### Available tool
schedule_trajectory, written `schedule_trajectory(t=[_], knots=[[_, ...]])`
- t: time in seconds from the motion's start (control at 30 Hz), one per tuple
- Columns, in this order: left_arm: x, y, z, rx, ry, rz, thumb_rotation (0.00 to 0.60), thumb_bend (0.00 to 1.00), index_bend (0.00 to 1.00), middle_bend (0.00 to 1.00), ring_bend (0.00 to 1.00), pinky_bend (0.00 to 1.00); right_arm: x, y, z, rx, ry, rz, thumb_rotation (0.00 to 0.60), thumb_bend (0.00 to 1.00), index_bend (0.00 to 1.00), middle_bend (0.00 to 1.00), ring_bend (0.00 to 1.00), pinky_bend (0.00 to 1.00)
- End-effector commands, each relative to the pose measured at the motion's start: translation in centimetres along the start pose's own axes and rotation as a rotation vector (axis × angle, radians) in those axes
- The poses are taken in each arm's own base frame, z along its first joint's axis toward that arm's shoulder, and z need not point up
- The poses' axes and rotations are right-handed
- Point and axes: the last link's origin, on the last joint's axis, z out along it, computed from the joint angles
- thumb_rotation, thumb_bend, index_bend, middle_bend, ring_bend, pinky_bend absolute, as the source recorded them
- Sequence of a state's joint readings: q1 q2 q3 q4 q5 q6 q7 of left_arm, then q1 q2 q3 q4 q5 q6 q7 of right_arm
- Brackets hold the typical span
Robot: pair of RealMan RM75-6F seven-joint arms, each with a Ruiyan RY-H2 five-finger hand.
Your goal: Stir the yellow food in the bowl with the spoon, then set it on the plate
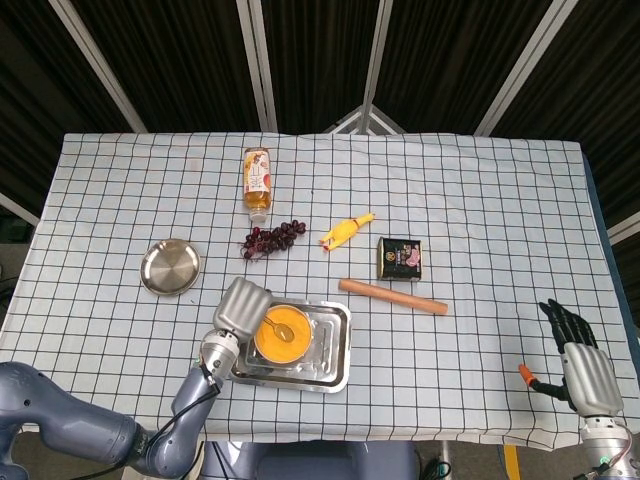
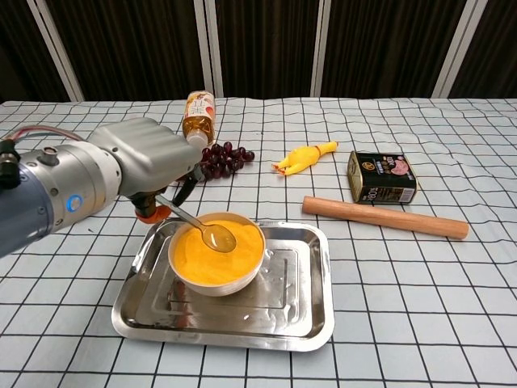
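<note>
Bowl (image 2: 216, 263) of yellow food (image 2: 212, 249), apparently touched by the spoon (image 2: 212, 233), sits in tray (image 2: 311, 315).

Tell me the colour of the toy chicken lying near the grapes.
Yellow with an orange beak; the toy chicken shows best in the chest view.

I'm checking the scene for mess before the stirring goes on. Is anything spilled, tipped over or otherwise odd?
No spill shows: the yellow food stays inside the white bowl, which sits upright in the rectangular steel tray. The left robot hand holds the metal spoon in the food. Only the clear plastic drink bottle and the black can lie on their sides on the checked cloth.
</note>
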State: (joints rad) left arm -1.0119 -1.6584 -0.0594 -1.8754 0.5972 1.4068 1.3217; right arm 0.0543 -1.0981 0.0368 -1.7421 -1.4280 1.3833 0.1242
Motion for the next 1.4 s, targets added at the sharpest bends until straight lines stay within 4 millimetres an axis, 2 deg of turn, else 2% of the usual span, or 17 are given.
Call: schedule_trajectory(t=[0.03, 0.23, 0.63, 0.87, 1.4], knots=[[0.3, -0.2, -0.1, -0.014, 0.054, 0.098, 0.600, 0.67, 0.77, 1.00, 1.00, 1.00, 0.0, 0.0, 0.0, -0.001, -0.001, 0.001, 0.600, 0.32, 0.00, 0.00, 0.00, 0.00], [0.7, 0.0, -0.1, -0.054, 0.166, 0.270, 0.600, 0.66, 0.79, 1.00, 1.00, 1.00, 0.0, 0.0, 0.0, -0.003, -0.003, 0.003, 0.600, 0.32, 0.00, 0.00, 0.00, 0.00], [1.3, 1.1, 0.3, -0.142, 0.430, 0.758, 0.600, 0.66, 0.80, 1.00, 1.00, 1.00, 0.0, 0.0, 0.0, -0.004, -0.004, 0.008, 0.600, 0.32, 0.00, 0.00, 0.00, 0.00], [0.9, 1.6, 0.7, -0.171, 0.443, 0.845, 0.600, 0.65, 0.80, 1.00, 1.00, 1.00, 0.1, 0.0, 0.0, -0.005, -0.005, 0.014, 0.600, 0.32, 0.00, 0.00, 0.00, 0.00], [1.0, 1.3, 1.1, -0.213, 0.522, 1.020, 0.600, 0.63, 0.80, 1.00, 1.00, 1.00, 0.0, -0.1, 0.0, -0.001, -0.006, 0.012, 0.600, 0.32, 0.00, 0.00, 0.00, 0.00]])
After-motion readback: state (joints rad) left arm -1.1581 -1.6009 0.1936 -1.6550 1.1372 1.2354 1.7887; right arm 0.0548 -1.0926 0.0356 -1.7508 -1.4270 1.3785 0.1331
